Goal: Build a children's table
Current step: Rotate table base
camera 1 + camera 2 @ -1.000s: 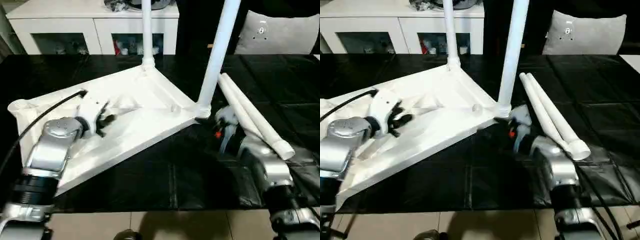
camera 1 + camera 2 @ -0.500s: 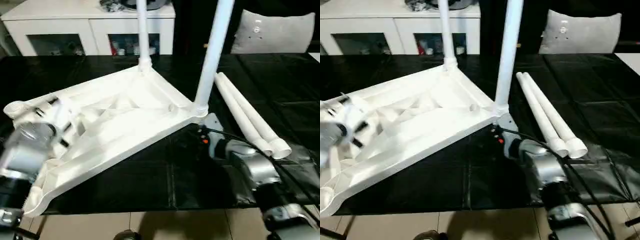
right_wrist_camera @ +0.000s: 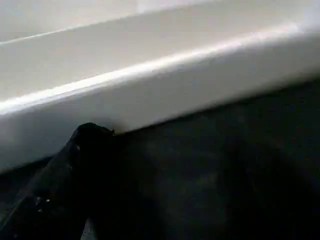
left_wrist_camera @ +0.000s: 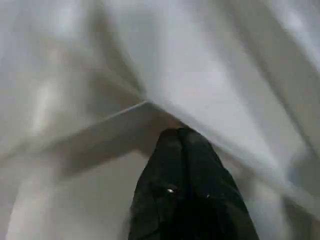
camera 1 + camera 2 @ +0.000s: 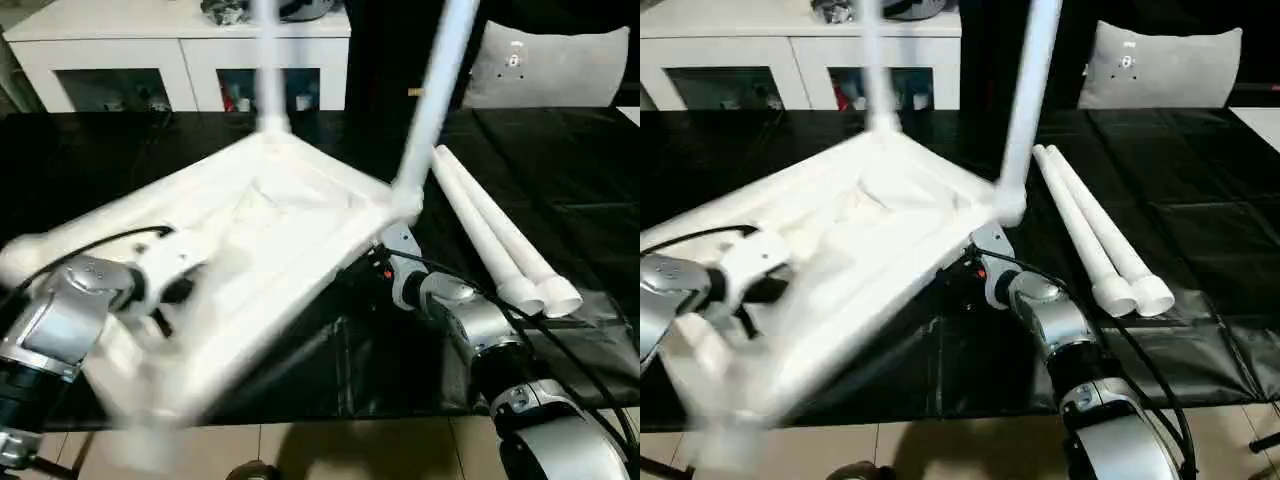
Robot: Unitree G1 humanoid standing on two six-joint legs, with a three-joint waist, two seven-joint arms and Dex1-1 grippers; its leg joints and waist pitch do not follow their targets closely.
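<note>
Head stereo pair: both eyes look forward and down from above the near edge of the black-covered table (image 5: 560,160), a small sideways offset apart. Both share the same ground: upturned white plastic children's table (image 5: 290,215), two loose white round legs (image 5: 1095,235) toward the right edge, white glass-door cabinet (image 5: 180,55) past the far edge. Left wrist cam sits very close over the ribbed white underside (black closed fingers (image 4: 187,180) in frame). Right wrist cam sits low at the white rim, one black finger (image 3: 75,165) visible.
</note>
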